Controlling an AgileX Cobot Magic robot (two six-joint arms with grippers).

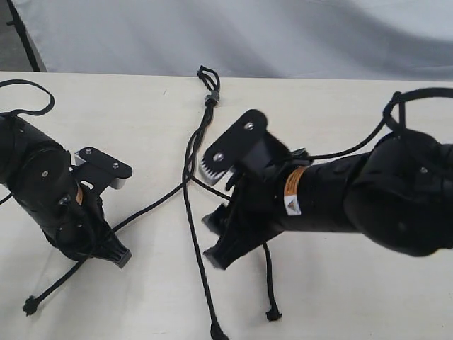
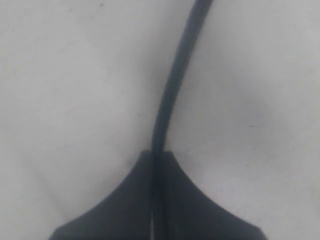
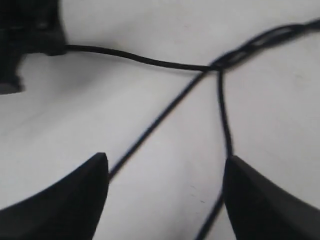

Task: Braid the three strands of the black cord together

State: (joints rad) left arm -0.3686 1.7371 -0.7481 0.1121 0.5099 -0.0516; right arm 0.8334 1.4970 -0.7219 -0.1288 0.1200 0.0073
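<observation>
The black cord lies on the pale table, its small loop (image 1: 207, 74) and grey band (image 1: 211, 97) at the far end. Below a short twisted length (image 1: 191, 145) it splits into three strands. The left strand (image 1: 145, 209) runs to my left gripper (image 1: 117, 253), which is shut on it (image 2: 170, 90); its knotted end (image 1: 30, 306) trails beyond. The middle strand (image 1: 197, 262) runs toward the near edge. My right gripper (image 1: 211, 212) stands open over the split, and the right strand (image 3: 222, 110) passes just inside one finger (image 3: 240, 180), then emerges below (image 1: 269, 283).
The table's far edge meets a grey backdrop (image 1: 283, 35). Glossy arm cables loop at the far left (image 1: 28, 85) and the far right (image 1: 417, 92). The left arm's body (image 1: 42, 191) and the right arm's body (image 1: 368, 191) lie low over the table.
</observation>
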